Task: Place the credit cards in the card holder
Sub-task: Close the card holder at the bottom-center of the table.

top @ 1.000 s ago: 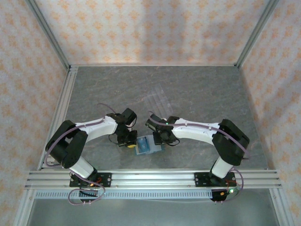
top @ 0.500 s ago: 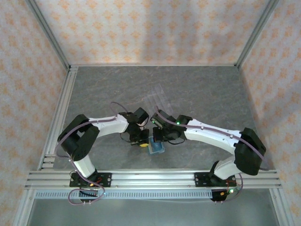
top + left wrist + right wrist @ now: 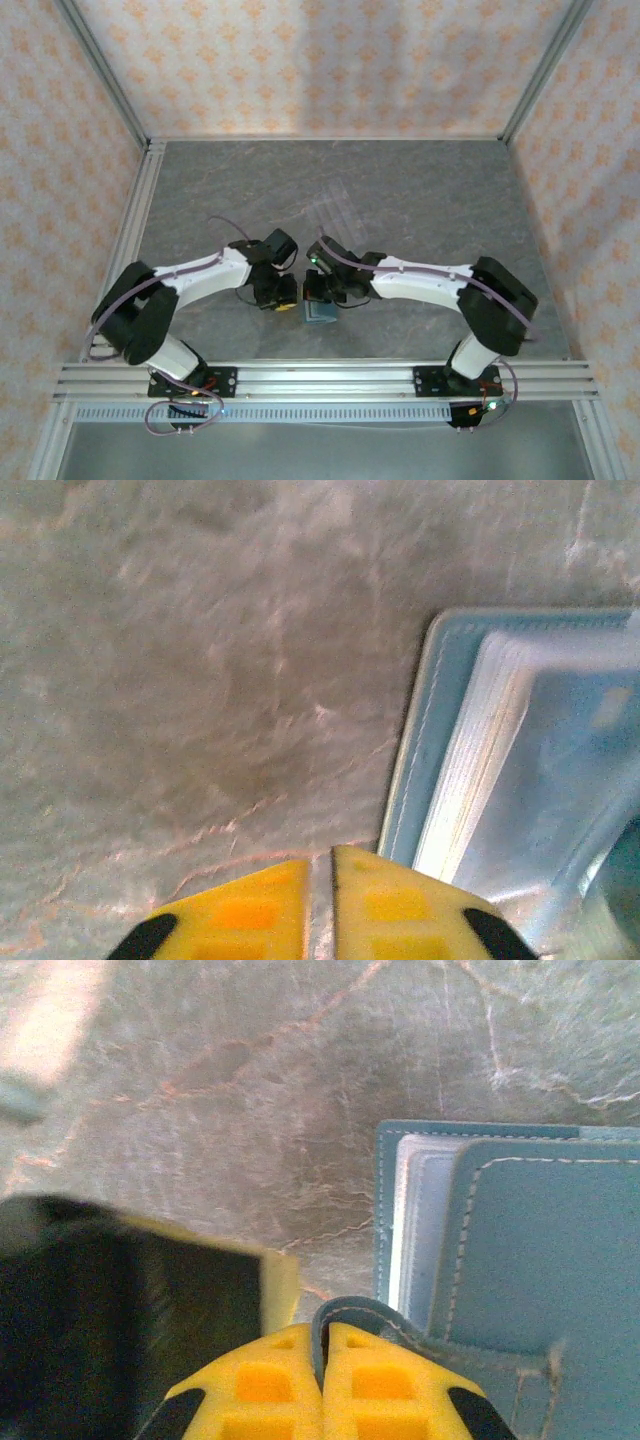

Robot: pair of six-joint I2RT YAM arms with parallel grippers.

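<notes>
Top view first: both arms bend inward and meet low in the middle of the grey bench. The left fingers and the right fingers sit just beside each other. Right below them, near the bottom centre of the frame, lies the holder, a small teal square flat on the bench. Up above the arms, towards the centre, there's a clear rack, well apart from the holder.

Over to the left wrist view. The yellow left fingers poke up from the bottom edge, drawn close together with just a thin slit between them. The holder takes the right side of the frame, with its teal rim and pale clear sleeves stacked inside. It lies just to the right of the fingertips; whether they touch it, I cannot tell. The rest is marbled bench, a bit blurred.

Now the right wrist view, and here's the grip. The right fingers are clamped on the strap, a thin teal loop running down into the seam between the two yellow pads. The holder spreads across the lower right, a stitched teal flap lying over paler layers, with a white edge peeking out on its left side. In the lower left corner, a dark shape with a yellow edge sits close beside the fingers, too blurred to read.
</notes>
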